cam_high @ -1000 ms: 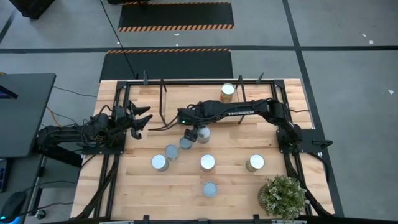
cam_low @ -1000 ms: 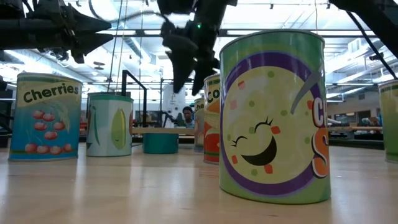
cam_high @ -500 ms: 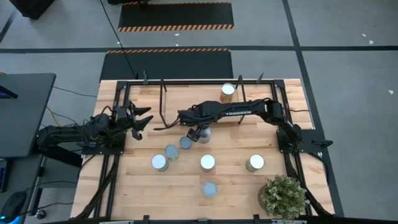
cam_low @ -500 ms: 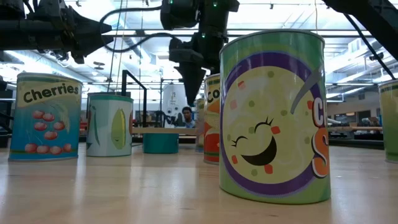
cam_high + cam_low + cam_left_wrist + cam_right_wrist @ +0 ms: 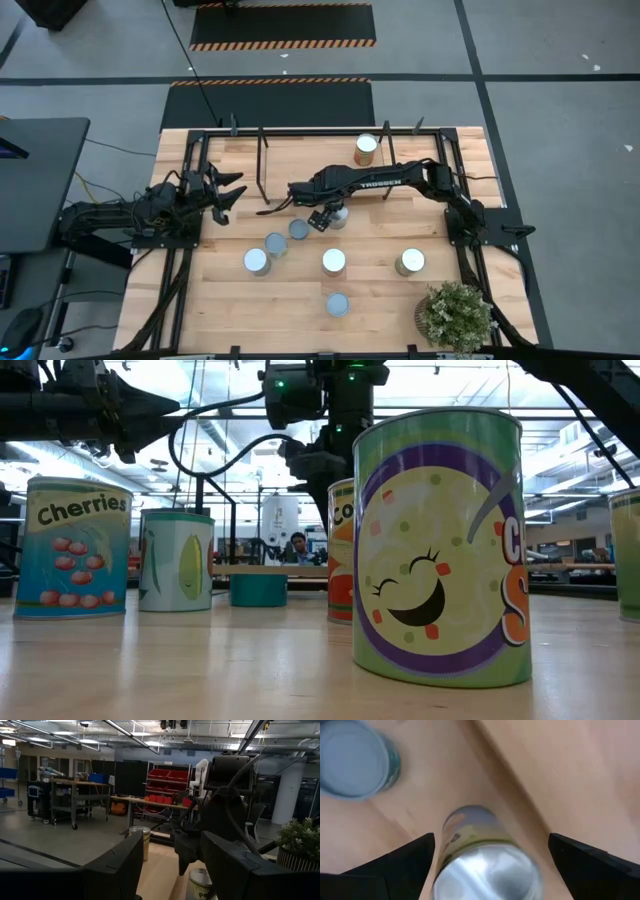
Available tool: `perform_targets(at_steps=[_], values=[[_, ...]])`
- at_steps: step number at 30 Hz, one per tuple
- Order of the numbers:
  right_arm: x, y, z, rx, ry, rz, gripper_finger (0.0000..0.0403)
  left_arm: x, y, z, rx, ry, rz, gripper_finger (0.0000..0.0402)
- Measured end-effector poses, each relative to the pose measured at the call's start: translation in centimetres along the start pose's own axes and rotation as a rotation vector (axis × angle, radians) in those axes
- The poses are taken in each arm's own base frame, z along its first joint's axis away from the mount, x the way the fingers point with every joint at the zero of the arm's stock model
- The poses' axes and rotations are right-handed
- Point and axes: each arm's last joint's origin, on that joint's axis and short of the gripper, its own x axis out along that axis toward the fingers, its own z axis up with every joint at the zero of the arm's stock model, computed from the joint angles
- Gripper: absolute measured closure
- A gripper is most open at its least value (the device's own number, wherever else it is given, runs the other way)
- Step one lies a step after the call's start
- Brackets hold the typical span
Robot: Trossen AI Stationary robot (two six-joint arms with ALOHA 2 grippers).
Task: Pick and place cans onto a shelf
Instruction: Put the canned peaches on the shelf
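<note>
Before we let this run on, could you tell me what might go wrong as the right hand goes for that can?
1. The right hand hangs open over a can that sits off-centre between its fingers; one finger could clip the rim and tip it.
2. A teal can stands close beside; a drifting descent might knock it.
3. The shelf has upright rods near the arm, which the lift could snag.

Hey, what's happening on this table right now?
The right gripper hangs open over a can near the table's middle, fingers on either side, not gripping it. One can stands on the shelf; seven stand in front. The left gripper waits at the left edge, holding nothing.
</note>
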Motion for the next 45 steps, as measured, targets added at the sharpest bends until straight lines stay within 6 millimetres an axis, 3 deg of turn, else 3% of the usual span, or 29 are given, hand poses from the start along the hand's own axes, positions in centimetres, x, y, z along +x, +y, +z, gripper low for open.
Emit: perform_targets(at_steps=[14, 21, 27, 30, 35, 38, 45], values=[[2.4, 0.1, -1.1, -0.095, 0.108, 0.057, 0.0009, 0.0, 0.0, 0.0, 0.0, 0.0, 0.0, 0.0198], [2.7, 0.0, -1.1, -0.137, 0.112, 0.061, 0.0061, 0.0, 0.0, 0.0, 0.0, 0.0, 0.0, 0.0198], [2.7, 0.0, -1.1, -0.273, 0.107, 0.069, 0.0093, 0.0, 0.0, 0.0, 0.001, 0.001, 0.0, 0.0198], [1.6, -0.3, -1.4, -0.344, 0.097, 0.066, 0.0087, 0.0, 0.0, -0.1, 0.003, 0.009, 0.001, 0.0198], [-2.2, -1.3, -3.0, -0.529, 0.065, 0.01, 0.0081, 0.0, 0.0, -0.2, 0.006, 0.02, 0.002, 0.0198], [-3.2, -1.8, -3.3, -0.59, 0.053, 0.0, 0.0082, 0.0, 0.0, -0.2, 0.005, 0.014, 0.003, 0.0198], [-4.9, -5.4, -2.4, -0.664, 0.033, -0.021, 0.0082, 0.0, 0.0, -0.2, 0.005, 0.014, 0.012, 0.0198]])
